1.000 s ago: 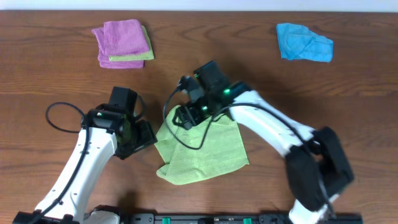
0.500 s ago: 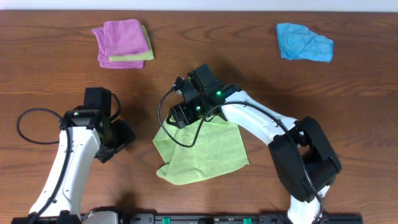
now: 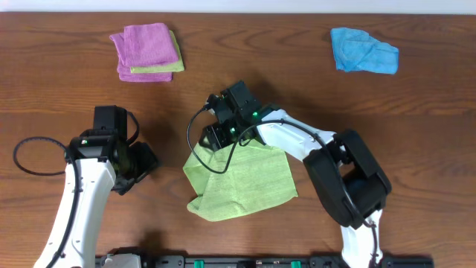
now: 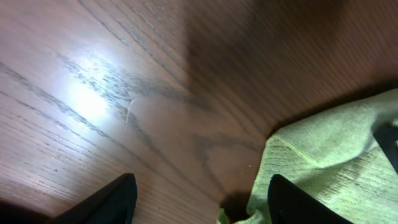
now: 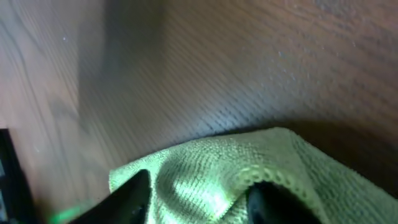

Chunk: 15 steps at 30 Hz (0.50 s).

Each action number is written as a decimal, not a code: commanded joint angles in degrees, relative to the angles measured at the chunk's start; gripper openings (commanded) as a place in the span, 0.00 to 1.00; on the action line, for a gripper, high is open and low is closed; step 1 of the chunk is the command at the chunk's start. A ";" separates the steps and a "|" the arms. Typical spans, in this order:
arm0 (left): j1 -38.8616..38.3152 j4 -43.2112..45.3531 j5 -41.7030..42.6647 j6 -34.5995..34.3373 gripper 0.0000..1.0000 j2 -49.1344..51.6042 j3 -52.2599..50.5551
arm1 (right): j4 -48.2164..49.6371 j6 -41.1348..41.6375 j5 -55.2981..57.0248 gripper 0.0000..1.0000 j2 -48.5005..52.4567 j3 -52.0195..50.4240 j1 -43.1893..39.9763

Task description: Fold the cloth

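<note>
From overhead, the green cloth lies rumpled on the table near the front edge, roughly in the middle, with its lower left corner turned over on itself. My right tool sits on the cloth's upper left corner. My left tool is over bare wood to the left of the cloth, near it but apart from it. At the far left of the table a pink cloth is stacked on a yellow-green cloth, and at the far right lies a crumpled blue cloth (both well apart from my arms).

From my left wrist, the left tool is spread wide, with wood grain and a bit of the green cloth's edge between its two fingers. The green cloth fills the lower right, and its edge reaches just beside my right-hand finger; whether they touch I cannot tell.

From my right wrist, the right tool is closing on a bunched ridge of the green cloth, which humps up between the two dark fingers. The hemmed edge curls over the top of the fold, a dark shadow lies on the table just behind it, and the wood beyond is blurred.
</note>
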 commanded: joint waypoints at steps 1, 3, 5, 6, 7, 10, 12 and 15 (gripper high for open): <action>0.42 -0.17 0.68 0.57 0.69 -0.52 0.72 | 1.36 1.14 -0.83 0.21 1.05 0.11 0.59; 0.42 -0.20 0.83 0.57 0.70 -0.52 0.72 | 3.17 1.33 0.26 0.01 1.05 0.13 0.52; 0.42 -0.15 1.88 0.59 0.69 -0.52 0.72 | 5.90 1.38 1.40 0.01 1.05 0.13 0.09; 0.42 -0.15 2.32 0.57 0.69 -0.52 0.72 | 7.39 1.62 1.84 0.01 1.05 0.15 -0.26; 0.39 -0.17 2.64 0.59 0.70 -0.52 0.72 | 8.70 2.10 2.34 0.01 1.05 0.20 -0.63; 0.39 -0.07 3.26 0.57 0.70 -0.52 0.72 | 11.78 2.38 5.77 0.01 1.05 0.83 -1.95; 0.39 0.24 3.28 0.57 0.70 -0.52 0.72 | 12.44 2.34 8.96 0.01 1.07 1.62 -2.71; 0.39 1.01 3.93 0.57 0.70 -0.52 0.72 | 14.40 2.03 12.76 0.01 1.07 2.62 -3.58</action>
